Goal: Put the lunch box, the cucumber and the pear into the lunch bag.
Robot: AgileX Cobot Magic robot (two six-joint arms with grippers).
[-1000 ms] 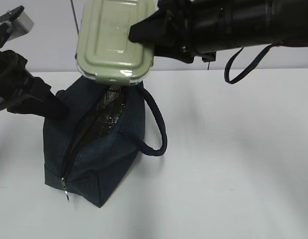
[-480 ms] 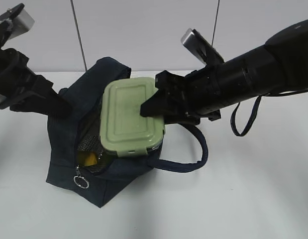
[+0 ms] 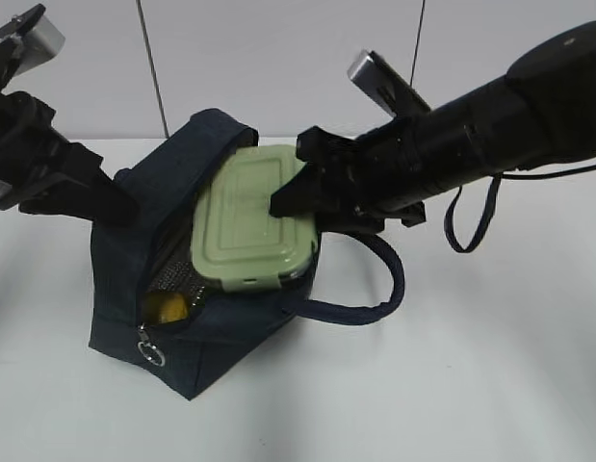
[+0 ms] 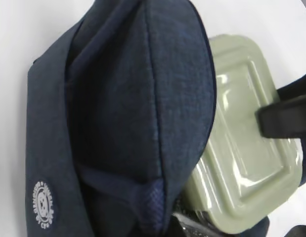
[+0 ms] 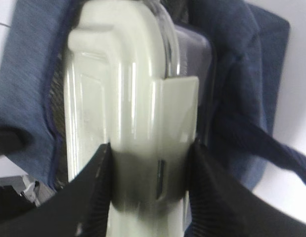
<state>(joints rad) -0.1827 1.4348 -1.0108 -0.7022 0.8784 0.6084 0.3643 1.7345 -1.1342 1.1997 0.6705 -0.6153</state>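
White tabletop (image 3: 471,385) against a pale panelled wall. Navy lunch bag (image 3: 134,279) stands left of centre, mouth open, foil lining showing, looped handle (image 3: 375,308) lying out to the right, metal ring pull (image 3: 150,354) at the low front end. Right gripper (image 3: 283,204) grasps the lunch box (image 3: 249,226) by its end, jaws either side of the clip in the right wrist view; box is tilted, lower part inside the bag opening, green lid facing up. Yellow pear (image 3: 168,308) visible inside, low left of the box. Left gripper (image 3: 119,207) is clenched at the bag's left upper edge, pinching the fabric. Cucumber can't be seen.
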